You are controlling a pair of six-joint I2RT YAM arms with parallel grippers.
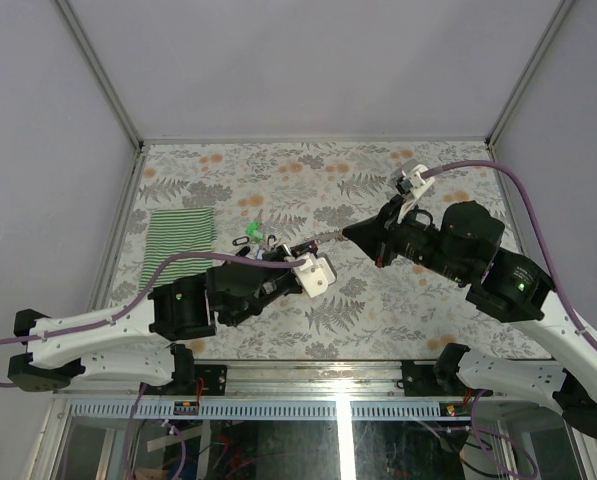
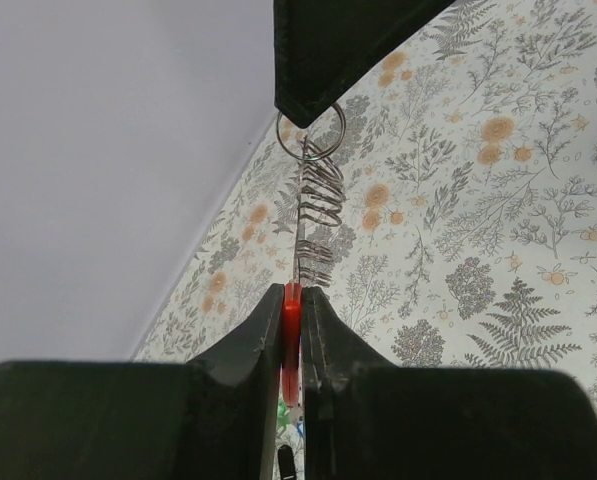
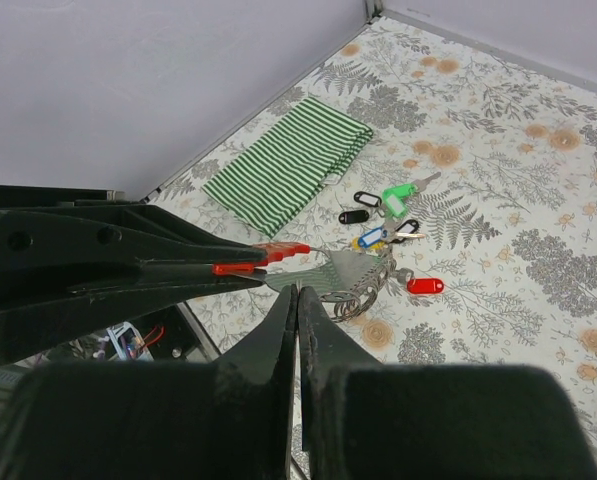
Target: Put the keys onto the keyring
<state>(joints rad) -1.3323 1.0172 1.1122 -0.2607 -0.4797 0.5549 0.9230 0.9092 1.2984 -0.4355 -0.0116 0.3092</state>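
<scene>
— Where are the keys?
— Your keys (image 3: 376, 237) lie loose in a small cluster on the counter (image 3: 518, 300), near the striped cloth (image 3: 288, 160).
— And the jaws?
— Your left jaws are closed on a red tag (image 2: 292, 320). A wire coil (image 2: 320, 200) runs from it to the keyring (image 2: 344, 130). Your right jaws are closed too, pinching that keyring's top.

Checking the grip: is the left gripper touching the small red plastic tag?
Touching. The left wrist view shows the red plastic tag pinched between the left gripper's closed fingers.
</scene>
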